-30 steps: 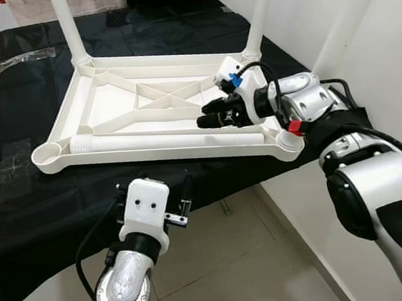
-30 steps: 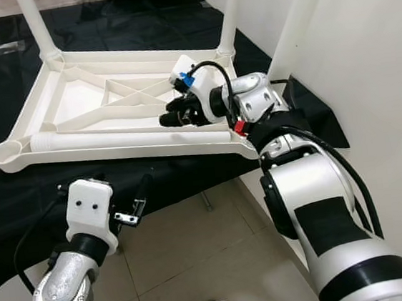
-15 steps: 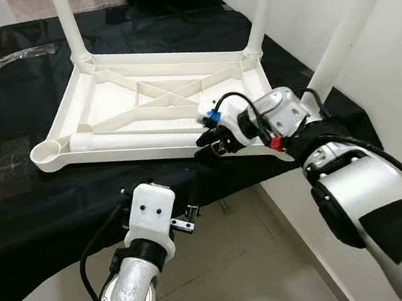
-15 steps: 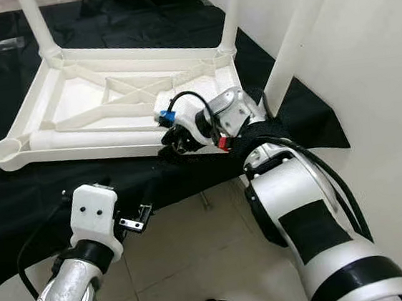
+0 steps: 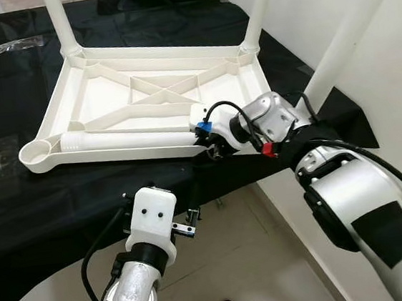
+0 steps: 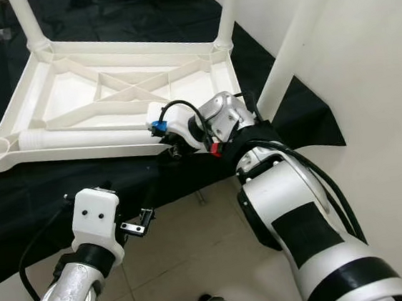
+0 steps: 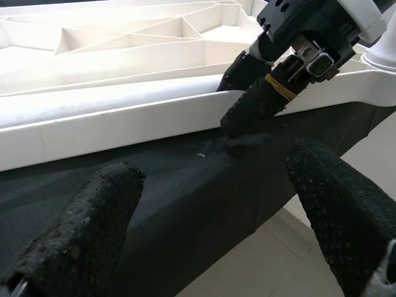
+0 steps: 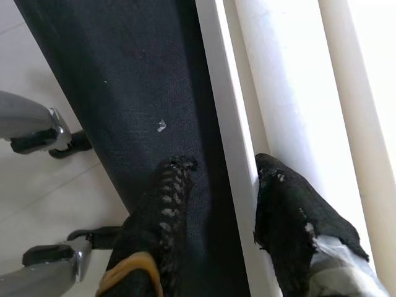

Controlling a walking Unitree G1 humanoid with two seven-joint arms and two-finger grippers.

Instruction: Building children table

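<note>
1. Straddling the near rim of the upturned white table top (image 5: 157, 105), the right tool (image 5: 214, 149) has one finger outside the rim against the black cloth (image 5: 20, 212) and the other inside, beside the loose leg (image 5: 131, 138). The fingers are close together, with the thin rim wall between them.
2. To do this well, I'd say the hold should be square on the rim. The wall looks thin and smooth, so a crooked pull could let it slip.
3. The table top lies upside down on the cloth-covered bench, with two legs (image 5: 60, 25) already standing in its far corners. The near left socket (image 5: 37, 150) is empty, and the loose leg lies along the near edge inside the frame.
4. The left tool (image 5: 187, 213) is held just off the bench edge, fingers spread wide and holding nothing, pointing toward the rim.
5. A third white leg stands in the near right corner, close to the right arm. The overhanging cloth could snag a finger.
</note>
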